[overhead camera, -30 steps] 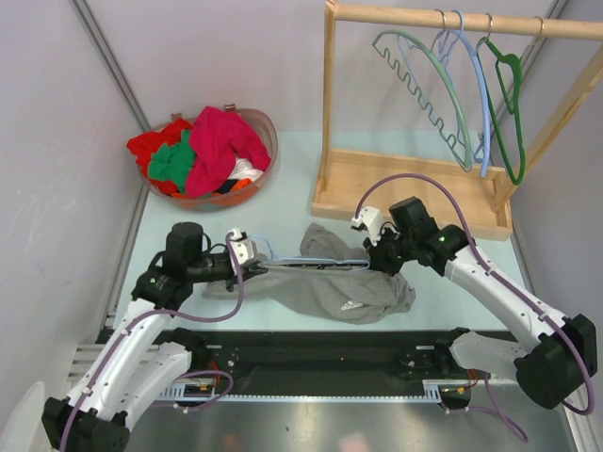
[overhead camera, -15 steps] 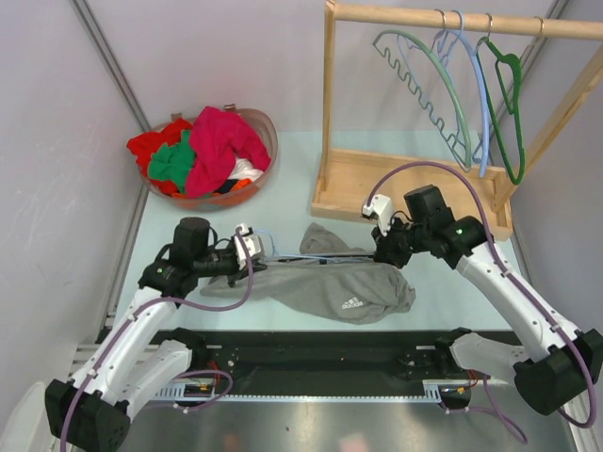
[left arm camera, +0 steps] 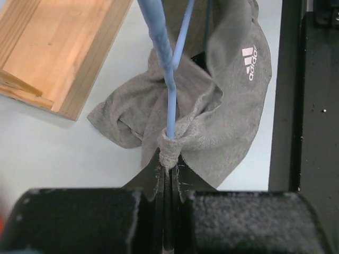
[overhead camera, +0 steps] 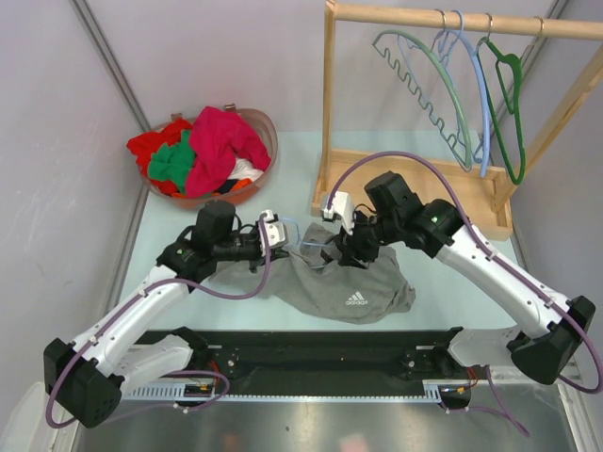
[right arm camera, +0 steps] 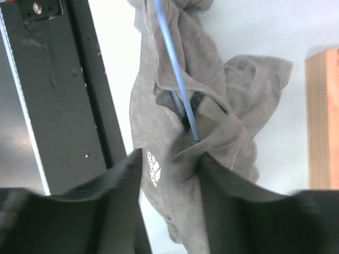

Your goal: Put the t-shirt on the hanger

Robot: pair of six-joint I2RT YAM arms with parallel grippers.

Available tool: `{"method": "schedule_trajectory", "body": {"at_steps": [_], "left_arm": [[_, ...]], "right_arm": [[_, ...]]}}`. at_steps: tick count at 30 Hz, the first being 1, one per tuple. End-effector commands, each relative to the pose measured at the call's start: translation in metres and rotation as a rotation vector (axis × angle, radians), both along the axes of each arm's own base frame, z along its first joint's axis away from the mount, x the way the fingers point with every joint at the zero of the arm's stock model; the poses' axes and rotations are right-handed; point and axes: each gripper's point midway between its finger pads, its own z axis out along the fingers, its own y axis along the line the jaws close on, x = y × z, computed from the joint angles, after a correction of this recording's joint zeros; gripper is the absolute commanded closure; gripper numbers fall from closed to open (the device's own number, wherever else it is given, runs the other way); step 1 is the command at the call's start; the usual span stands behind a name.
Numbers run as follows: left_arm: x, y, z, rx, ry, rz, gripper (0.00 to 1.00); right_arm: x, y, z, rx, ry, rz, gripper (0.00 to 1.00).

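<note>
from above, the t-shirt point(overhead camera: 356, 287) lies crumpled on the counter point(overhead camera: 292, 179) between the two arms, in front of the wooden rack point(overhead camera: 415, 193). the pale blue hanger point(overhead camera: 309, 242) runs through it, low and roughly level. the left hand point(overhead camera: 283, 234) has the hanger at its left end. the right hand point(overhead camera: 345, 250) sits over the shirt's upper edge. the hanger looks only partly inside the cloth, so a lift now would probably bring the shirt up in a lump and not draped.

in the left wrist view, the left hand point(left arm camera: 168, 170) is clamped narrow on the hanger point(left arm camera: 170, 100), with a twist of grey fabric caught in the same pinch. the rest of the t-shirt point(left arm camera: 233, 106) bunches round the bar. that trapped fabric is the main worry. if the right hand tugs the shirt along the hanger, the cloth cannot slide past the pinch. it may stretch, or drag the hanger round in the grip.

in the right wrist view, the right hand point(right arm camera: 169, 164) has its jaws partly apart, and i see nothing squeezed between them. the hanger point(right arm camera: 177, 74) enters the t-shirt point(right arm camera: 222, 106) near the dark neck trim. one fold rises close to the fingers point(right arm camera: 225, 180). if they close here they could take several layers at once, or nip the blue bar along with the cloth, and the opening would then stay shut over the hanger's shoulder. a slack shirt could also slip off the bar's free end.
</note>
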Motion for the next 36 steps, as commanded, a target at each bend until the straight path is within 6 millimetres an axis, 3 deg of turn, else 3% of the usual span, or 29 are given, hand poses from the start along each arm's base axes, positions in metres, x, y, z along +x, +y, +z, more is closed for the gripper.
{"method": "schedule_trajectory", "body": {"at_steps": [1, 2, 9, 12, 17, 24, 28, 29, 32, 36], "left_arm": [[0.003, -0.011, 0.034, -0.084, -0.060, -0.025, 1.00], [0.001, -0.012, 0.034, -0.086, -0.057, -0.031, 1.00], [-0.010, -0.010, 0.032, -0.091, -0.041, -0.060, 1.00], [-0.012, -0.011, 0.034, -0.102, -0.039, -0.071, 1.00], [-0.011, -0.014, 0.033, -0.108, -0.028, -0.078, 1.00], [-0.014, -0.014, 0.037, -0.119, -0.029, -0.086, 1.00], [-0.017, -0.013, 0.036, -0.118, -0.025, -0.089, 1.00], [-0.017, -0.012, 0.035, -0.115, -0.025, -0.085, 1.00], [-0.020, -0.006, 0.030, -0.092, -0.033, -0.083, 0.94], [-0.027, 0.004, 0.014, -0.059, -0.011, -0.083, 0.80]], "right_arm": [[0.009, 0.013, 0.032, 0.074, -0.083, 0.036, 0.43], [0.010, 0.014, 0.035, 0.083, -0.101, 0.041, 0.38], [0.024, 0.019, 0.039, 0.075, -0.194, 0.063, 0.37], [0.019, 0.024, 0.043, 0.099, -0.204, 0.097, 0.37], [0.016, 0.047, 0.046, 0.145, -0.225, 0.140, 0.40], [0.023, 0.078, 0.034, 0.179, -0.207, 0.175, 0.49], [0.024, 0.085, 0.028, 0.177, -0.198, 0.204, 0.81], [0.024, 0.085, 0.028, 0.174, -0.195, 0.206, 1.00], [0.024, 0.076, 0.029, 0.167, -0.194, 0.202, 1.00], [0.022, 0.048, 0.033, 0.156, -0.174, 0.179, 1.00]]}}
